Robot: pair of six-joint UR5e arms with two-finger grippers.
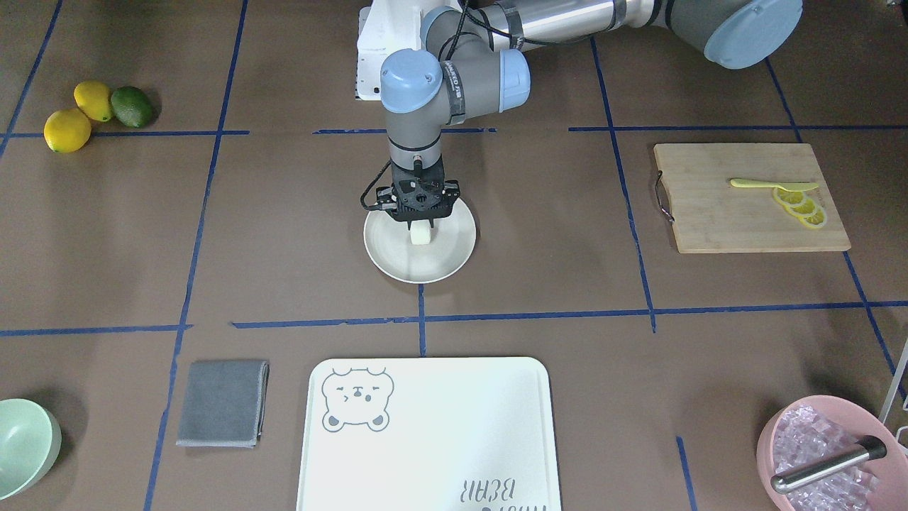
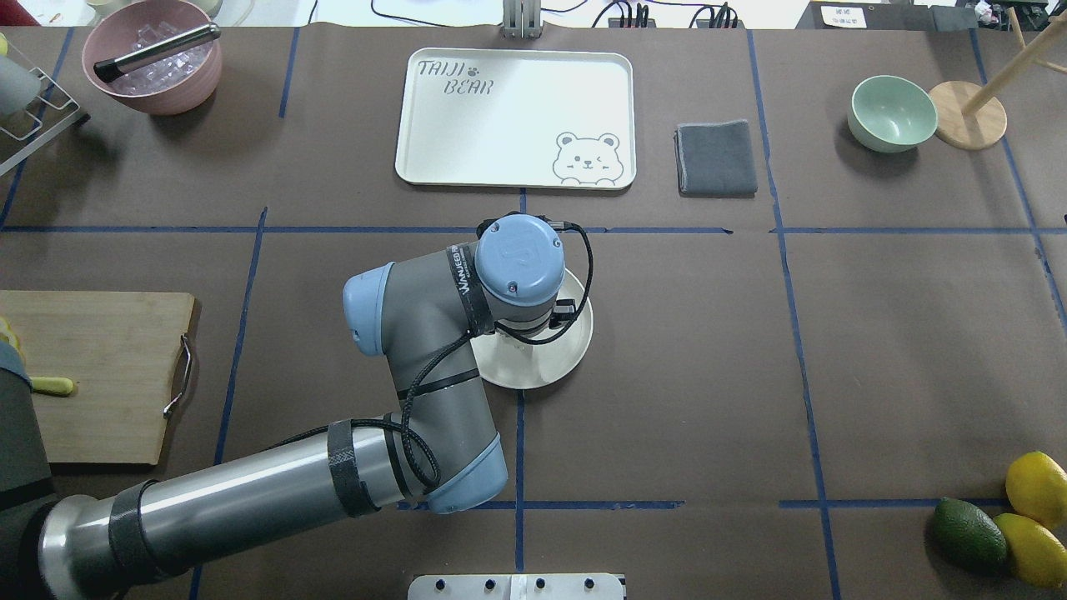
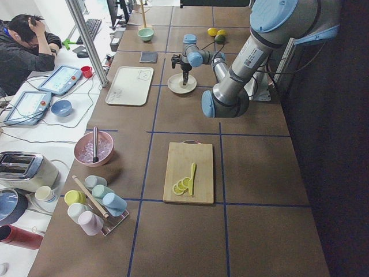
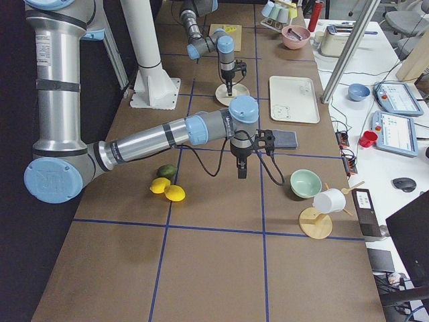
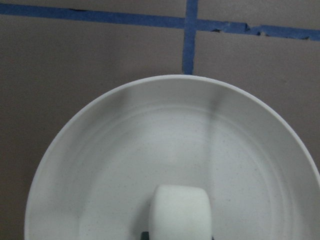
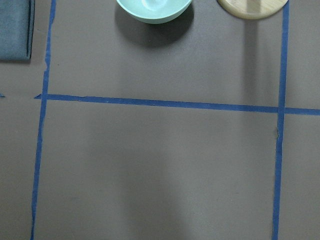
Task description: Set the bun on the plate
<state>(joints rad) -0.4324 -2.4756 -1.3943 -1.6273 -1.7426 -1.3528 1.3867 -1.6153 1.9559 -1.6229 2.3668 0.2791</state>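
The cream-white plate [image 1: 425, 270] sits at the middle of the table. My left gripper [image 1: 421, 228] points straight down over its far half, opening around the small white bun [image 1: 420, 239]. The left wrist view shows the bun [image 5: 180, 212] close above the plate's floor [image 5: 100, 165]; whether they touch I cannot tell. In the overhead view the left wrist hides the bun and part of the plate [image 2: 571, 354]. My right gripper [image 4: 240, 173] appears only in the exterior right view, hanging over bare table near the green bowl; whether it is open or shut I cannot tell.
The bear-print tray [image 1: 425, 426] and a folded grey cloth [image 1: 223, 402] lie beyond the plate. A cutting board [image 1: 709, 213] holds lemon slices. A pink ice bowl [image 1: 770, 440], the pale green bowl [image 1: 25, 443] and lemons [image 1: 67, 130] sit near the corners.
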